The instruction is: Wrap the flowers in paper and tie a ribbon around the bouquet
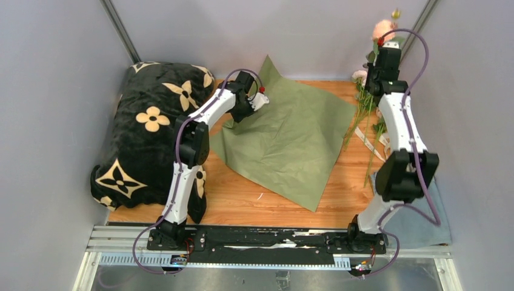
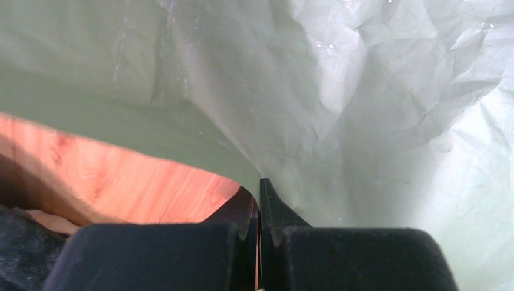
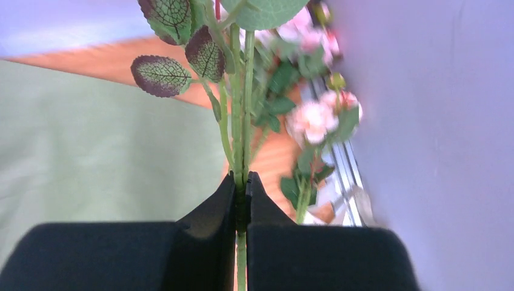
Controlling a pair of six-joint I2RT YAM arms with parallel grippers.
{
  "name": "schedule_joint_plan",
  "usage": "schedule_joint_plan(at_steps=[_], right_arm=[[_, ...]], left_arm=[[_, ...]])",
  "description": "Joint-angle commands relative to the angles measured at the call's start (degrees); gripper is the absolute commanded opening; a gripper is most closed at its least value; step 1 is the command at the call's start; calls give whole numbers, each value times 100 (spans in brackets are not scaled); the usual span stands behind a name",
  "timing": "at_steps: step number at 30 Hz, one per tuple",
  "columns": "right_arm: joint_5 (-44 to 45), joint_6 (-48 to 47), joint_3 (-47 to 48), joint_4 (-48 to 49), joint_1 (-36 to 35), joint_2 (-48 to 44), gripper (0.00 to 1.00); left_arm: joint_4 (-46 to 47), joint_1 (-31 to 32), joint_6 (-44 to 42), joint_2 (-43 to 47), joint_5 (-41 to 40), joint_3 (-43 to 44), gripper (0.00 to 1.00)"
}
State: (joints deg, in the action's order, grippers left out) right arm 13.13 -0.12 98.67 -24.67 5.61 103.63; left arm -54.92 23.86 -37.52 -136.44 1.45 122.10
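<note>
The right jaws are pressed together on two thin green stems of the flowers. The stems run straight out between the fingers, in line with them, so the leaves and pink blooms lie beyond the tips. From above, the right arm reaches into the far right corner, with one bloom raised against the far wall. More stems lie on the worktop just below it, running near to far along the right side, with the ribbon among them.

The paper lies left of these jaws, green face up, its right corner just beside the loose stems. The left jaws are shut on its far left edge, holding that edge a little off the wood.

The flowers likely need to travel left and a little nearer to land on the sheet. The right arm holds them, and the stems' long axis will probably have to turn to lie across the paper.
</note>
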Motion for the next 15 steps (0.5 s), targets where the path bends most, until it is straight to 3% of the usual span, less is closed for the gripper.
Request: schedule_joint_plan(at_steps=[1,3,6,8,13,15], right_arm=[[-873,-183,-872,779,-733,-1060,0],[-1490,-105,-1304,953,-1192,-1280,0],[-2267,555,-1575,1205,-1823,-1141,0],[-2833,1187,-1640,1558,-2192,-726,0],[-2810,1342,-720,1317,-2915,713,0],[-2608,1424,-387,1261,-2933,1317,0]], left_arm=[[447,-4,139,283,-31,183,4],[589,-12,243,247,-358,355,14],[825,-21,465,323,-804,412,54],[940,-34,705,484,-1057,388,71],[1019,-225,1026,1303,-1073,-64,98],[1016,-286,931,1709,-1127,-527,100]])
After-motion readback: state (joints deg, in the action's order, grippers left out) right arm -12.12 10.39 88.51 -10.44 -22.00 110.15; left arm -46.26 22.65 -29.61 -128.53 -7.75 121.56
